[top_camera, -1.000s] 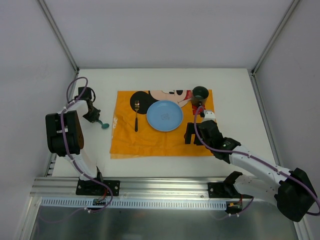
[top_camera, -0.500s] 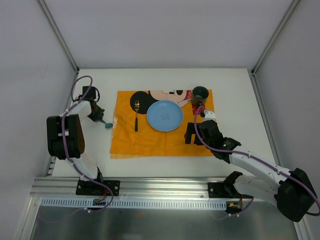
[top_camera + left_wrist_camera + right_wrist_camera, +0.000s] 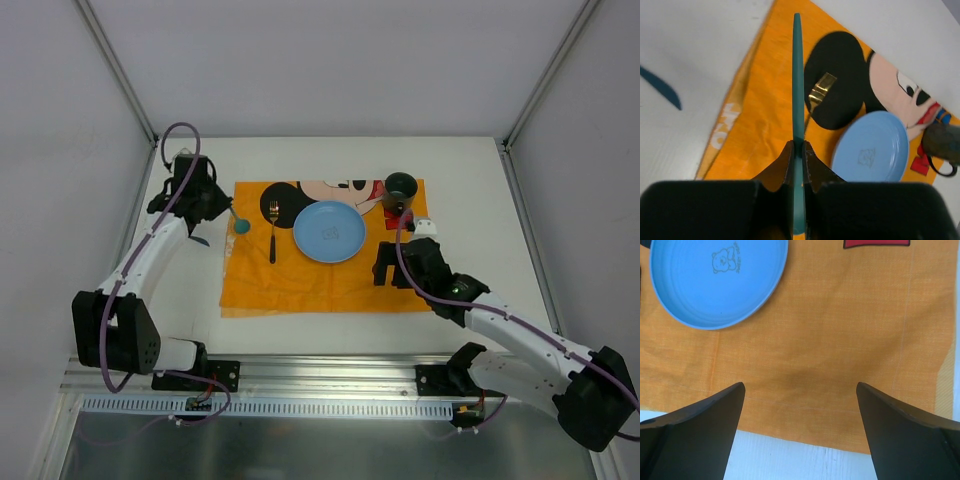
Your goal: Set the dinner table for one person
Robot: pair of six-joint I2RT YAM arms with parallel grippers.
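A teal spoon [image 3: 797, 75] is clamped by the left gripper [image 3: 798, 150] above the left edge of the orange placemat [image 3: 300, 275]; the right gripper [image 3: 800, 386] is seen over its near-right part, jaws spread wide; the dinner table [image 3: 460, 190] is spread beneath the placemat

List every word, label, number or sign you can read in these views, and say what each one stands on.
Nothing here reads clearly.
White lettering on the edge of the orange placemat: sideways and blurred, not legible.
Bear emblem printed on the blue plate: a drawing, and any lettering beside it is too small to read.
Red patch on the placemat: cut off by the frame, no letters show.
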